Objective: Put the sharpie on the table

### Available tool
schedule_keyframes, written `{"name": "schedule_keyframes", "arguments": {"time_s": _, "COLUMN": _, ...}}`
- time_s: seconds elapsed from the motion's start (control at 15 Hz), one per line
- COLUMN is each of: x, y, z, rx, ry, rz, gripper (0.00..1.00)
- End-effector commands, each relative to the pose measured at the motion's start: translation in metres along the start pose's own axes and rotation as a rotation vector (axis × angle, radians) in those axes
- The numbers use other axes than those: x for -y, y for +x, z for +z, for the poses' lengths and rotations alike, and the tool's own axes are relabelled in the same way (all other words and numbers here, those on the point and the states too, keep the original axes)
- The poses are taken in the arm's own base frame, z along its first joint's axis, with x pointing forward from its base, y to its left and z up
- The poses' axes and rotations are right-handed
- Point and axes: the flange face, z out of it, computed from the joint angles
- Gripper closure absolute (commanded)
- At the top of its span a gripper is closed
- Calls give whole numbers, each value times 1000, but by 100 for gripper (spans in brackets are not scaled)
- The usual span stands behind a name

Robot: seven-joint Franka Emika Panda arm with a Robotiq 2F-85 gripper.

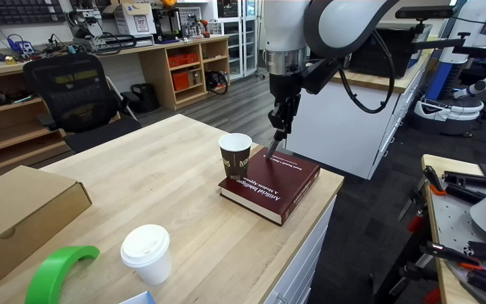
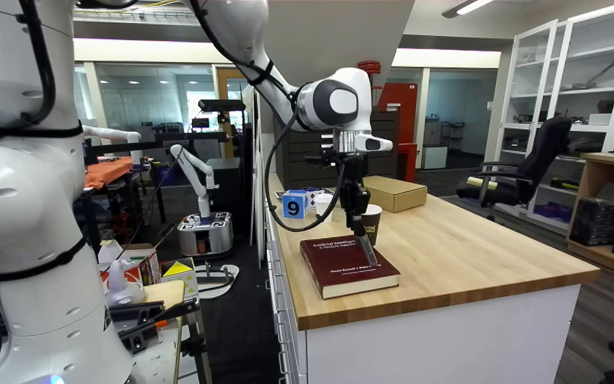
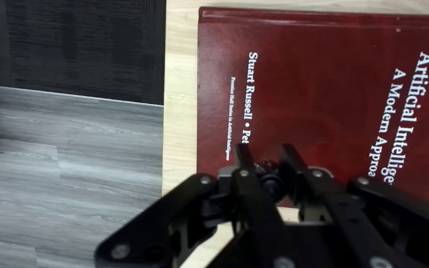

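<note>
The pale wood bench (image 1: pixel 175 190) ran under the tool (image 3: pixel 265 149) and well out past it, its white base showing below. The white arm (image 2: pixel 333 101) bent over above the tool and held it pointing downward. In an exterior view a black chair (image 1: pixel 78 101) stood beyond the bench, well apart from the tool. The flat cardboard box (image 1: pixel 23 207) lay on the bench, well apart from the tool. Directly below the tool was the dark red book (image 1: pixel 285 177), cover up, near a corner of the bench. The curved green piece (image 1: pixel 51 270), partly out of view, stood well apart from the tool, near the box. The brown paper cup (image 1: pixel 235 162) stood upright near the tool and looked to be on a corner of the book, though the overlap left some doubt. The white cup (image 1: pixel 150 257), lidded and upright, was farther from the tool, and near that cup sat the blue block (image 2: pixel 295 204) marked 9. The tool's fingers were clamped on the marker (image 2: pixel 367 249), its dark end between them. Its grey length slanted down over the book; I could not tell whether the lower end touched the cover or sat just above it.
</note>
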Motion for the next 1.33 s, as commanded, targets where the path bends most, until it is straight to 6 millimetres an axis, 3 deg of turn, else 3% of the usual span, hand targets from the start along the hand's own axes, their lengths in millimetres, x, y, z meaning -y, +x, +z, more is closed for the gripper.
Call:
{"name": "schedule_keyframes", "arguments": {"time_s": 0.0, "x": 4, "y": -4, "z": 10, "rx": -25, "ry": -17, "rz": 10, "gripper": 94}}
{"name": "schedule_keyframes", "arguments": {"time_s": 0.27, "x": 21, "y": -18, "z": 13, "rx": -3, "ry": -7, "rz": -41, "gripper": 94}}
{"name": "schedule_keyframes", "arguments": {"time_s": 0.53, "x": 34, "y": -38, "z": 30, "rx": 51, "ry": -7, "rz": -62, "gripper": 94}}
{"name": "schedule_keyframes", "arguments": {"time_s": 0.87, "x": 34, "y": -55, "z": 57, "rx": 124, "ry": -6, "rz": -54, "gripper": 94}}
{"name": "schedule_keyframes", "arguments": {"time_s": 1.13, "x": 34, "y": -57, "z": 75, "rx": 165, "ry": 7, "rz": -39, "gripper": 94}}
{"name": "schedule_keyframes", "arguments": {"time_s": 1.2, "x": 35, "y": -56, "z": 77, "rx": 173, "ry": 15, "rz": -37, "gripper": 88}}
{"name": "schedule_keyframes", "arguments": {"time_s": 1.27, "x": 35, "y": -57, "z": 79, "rx": 178, "ry": 14, "rz": -33, "gripper": 52}}
